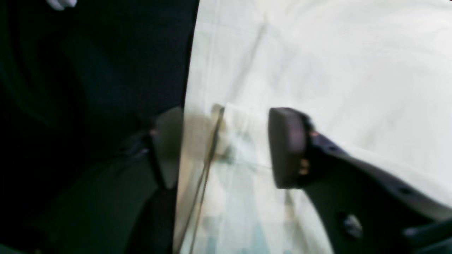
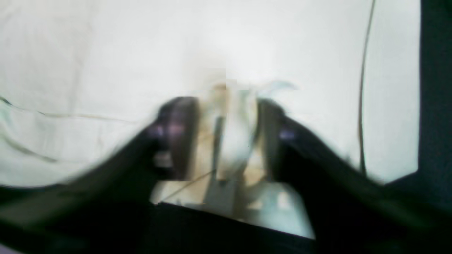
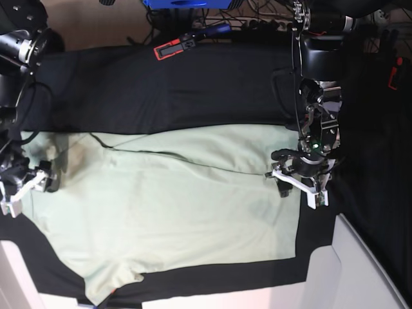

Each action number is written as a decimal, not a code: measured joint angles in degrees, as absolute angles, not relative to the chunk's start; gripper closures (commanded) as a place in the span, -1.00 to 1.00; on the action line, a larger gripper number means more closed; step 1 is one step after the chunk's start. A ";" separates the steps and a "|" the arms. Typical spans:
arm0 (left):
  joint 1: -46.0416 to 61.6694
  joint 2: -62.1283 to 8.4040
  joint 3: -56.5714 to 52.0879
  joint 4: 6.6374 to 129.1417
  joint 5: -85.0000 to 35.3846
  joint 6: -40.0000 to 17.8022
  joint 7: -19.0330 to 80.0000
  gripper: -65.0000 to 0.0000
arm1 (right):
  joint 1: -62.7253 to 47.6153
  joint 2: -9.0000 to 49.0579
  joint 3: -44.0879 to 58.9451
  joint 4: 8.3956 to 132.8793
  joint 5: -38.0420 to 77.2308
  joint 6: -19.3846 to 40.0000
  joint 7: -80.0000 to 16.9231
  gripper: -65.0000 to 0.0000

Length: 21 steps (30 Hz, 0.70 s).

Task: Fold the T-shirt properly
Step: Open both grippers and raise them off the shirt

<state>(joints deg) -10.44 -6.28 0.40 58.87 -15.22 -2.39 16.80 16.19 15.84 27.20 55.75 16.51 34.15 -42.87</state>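
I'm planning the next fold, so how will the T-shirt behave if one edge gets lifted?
The T-shirt will probably drape and sag, since it lies flat with soft creases. It looks light, so it should lift easily. It may drag rather than slide on the black cloth beneath.

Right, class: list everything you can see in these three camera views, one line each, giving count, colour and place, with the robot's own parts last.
T-shirt: one, pale mint green, spread flat across the middle of the black cloth, a fold line running across its upper part.
black cloth: one, black, covering the work surface under and around the T-shirt.
red and black tool: one, lying on the far edge of the cloth; too small to identify.
cables: several, dark, bundled beyond the far edge.
left gripper: one, black, jaws apart at the T-shirt's edge, on the base view's right.
right gripper: one, black, jaws apart with bunched fabric between them, on the base view's left.
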 measured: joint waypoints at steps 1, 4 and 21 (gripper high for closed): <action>-10.48 -6.72 0.40 58.92 -15.29 -2.42 16.88 -0.38 | 16.14 15.86 28.69 55.77 16.49 34.22 -43.13 -0.32; -9.52 -7.77 0.36 62.28 -15.38 -1.89 17.10 -0.48 | 14.37 16.12 31.57 59.37 16.29 34.41 -43.92 -0.29; 11.14 -7.01 -15.03 77.82 -15.09 -2.85 16.73 1.00 | 2.50 1.39 31.99 75.72 16.34 39.83 -51.51 -0.29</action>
